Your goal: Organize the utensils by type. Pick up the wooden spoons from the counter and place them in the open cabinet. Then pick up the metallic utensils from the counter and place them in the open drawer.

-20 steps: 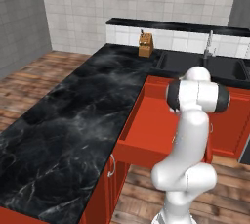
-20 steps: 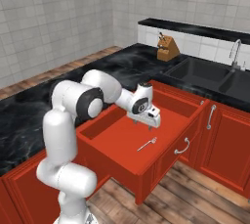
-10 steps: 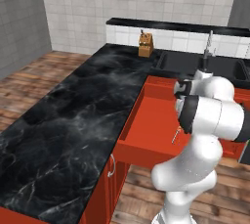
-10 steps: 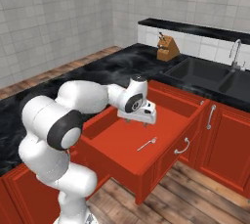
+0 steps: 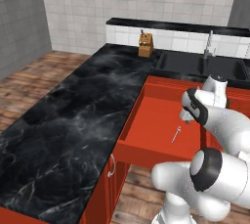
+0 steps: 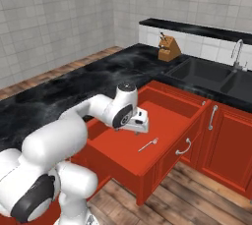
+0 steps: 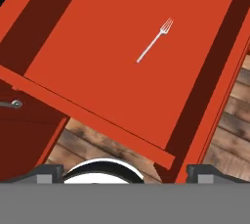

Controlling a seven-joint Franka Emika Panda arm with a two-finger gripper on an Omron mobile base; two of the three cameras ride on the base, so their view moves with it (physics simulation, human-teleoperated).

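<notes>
From my seat, on the left the counter (image 5: pixel 73 115) shows as bare black marble; I see no spoons or metal pieces left on the stretch in view, so I judge the pickup work is close to done there, though I cannot check the cabinet from these views. Moving right, the drawer (image 5: pixel 146 105) stands pulled out, and one silvery fork (image 5: pixel 176 134) lies flat on its red floor, touching nothing else, near the front wall. That metallic piece I count as not yet delivered.

My gripper (image 6: pixel 140 125) hangs above the drawer's inside with its jaws spread wide and nothing between them. In the hand view the fork (image 7: pixel 154 40) sits well apart from my fingertips (image 7: pixel 49 173).

For room: the drawer's side walls and front lip are the edges I would mind, and the sink (image 6: pixel 206 74) lies beyond on the right. Above the drawer the air is open for lifting straight out.
</notes>
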